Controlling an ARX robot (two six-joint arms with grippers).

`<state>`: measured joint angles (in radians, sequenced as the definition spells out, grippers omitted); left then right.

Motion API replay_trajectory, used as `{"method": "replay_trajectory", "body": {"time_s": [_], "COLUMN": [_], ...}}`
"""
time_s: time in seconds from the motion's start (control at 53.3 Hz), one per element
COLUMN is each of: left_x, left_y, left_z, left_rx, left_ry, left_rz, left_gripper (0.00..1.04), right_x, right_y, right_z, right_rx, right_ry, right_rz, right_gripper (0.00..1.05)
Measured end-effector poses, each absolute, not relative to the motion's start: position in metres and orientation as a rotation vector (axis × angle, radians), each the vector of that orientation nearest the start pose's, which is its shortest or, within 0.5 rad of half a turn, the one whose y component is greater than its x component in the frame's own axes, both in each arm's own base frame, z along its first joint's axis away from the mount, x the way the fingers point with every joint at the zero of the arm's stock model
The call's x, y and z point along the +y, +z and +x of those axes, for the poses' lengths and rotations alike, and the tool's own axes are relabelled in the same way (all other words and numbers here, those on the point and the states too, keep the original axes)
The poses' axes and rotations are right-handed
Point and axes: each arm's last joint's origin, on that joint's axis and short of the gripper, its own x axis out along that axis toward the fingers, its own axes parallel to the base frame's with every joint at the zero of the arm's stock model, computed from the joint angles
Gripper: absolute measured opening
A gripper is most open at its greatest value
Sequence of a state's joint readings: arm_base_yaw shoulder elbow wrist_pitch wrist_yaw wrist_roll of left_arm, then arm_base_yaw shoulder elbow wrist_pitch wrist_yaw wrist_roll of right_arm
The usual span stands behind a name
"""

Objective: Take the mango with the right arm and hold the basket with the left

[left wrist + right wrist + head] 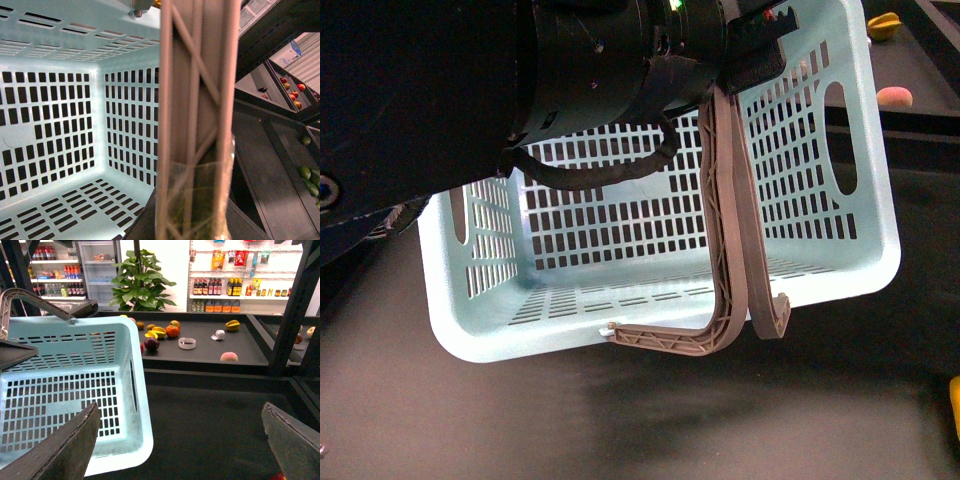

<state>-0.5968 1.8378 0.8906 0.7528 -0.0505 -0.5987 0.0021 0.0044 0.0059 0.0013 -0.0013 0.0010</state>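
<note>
One basket point(883, 228), two handles point(725, 220); right pincer point(180, 412) agape.

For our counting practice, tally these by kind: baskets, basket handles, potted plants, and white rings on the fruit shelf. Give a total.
basket: 1
basket handles: 2
potted plant: 1
white ring: 1
Total: 5

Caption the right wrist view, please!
Open right gripper facing a light blue slotted plastic basket and a dark shelf of fruit.
</note>
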Motion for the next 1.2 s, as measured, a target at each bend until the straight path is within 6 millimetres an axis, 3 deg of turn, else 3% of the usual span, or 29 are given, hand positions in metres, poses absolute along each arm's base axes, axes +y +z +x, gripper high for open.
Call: {"method": "replay_trajectory", "body": {"time_s": [0.15,0.282,0.657,0.938,1.201], "left_x": [-0.210,-0.210,-0.210,-0.210,-0.210], "left_y": [0.176,0.176,0.176,0.176,0.176], "left_z": [0.312,0.312,0.312,0.312,0.312], "left_rx": [0.343,0.343,0.341,0.341,0.341], "left_ry": [-0.471,-0.471,-0.471,-0.471,-0.472], "left_rz": [-0.519,-0.520,-0.520,-0.520,-0.520], "left_gripper": [0.06,0.06,0.06,0.06,0.06], "right_x": [0.000,-0.002,-0.035,-0.064,-0.087], "right_y": [0.165,0.161,0.156,0.121,0.059], "right_z": [0.098,0.101,0.138,0.166,0.195], "right_rx": [0.007,0.192,0.292,0.424,0.566], "right_ry": [-0.011,-0.157,-0.190,-0.202,-0.206], "right_rz": [-0.005,-0.108,-0.076,-0.066,-0.057], "right_gripper": [0.96,0.96,0.96,0.96,0.96]}}
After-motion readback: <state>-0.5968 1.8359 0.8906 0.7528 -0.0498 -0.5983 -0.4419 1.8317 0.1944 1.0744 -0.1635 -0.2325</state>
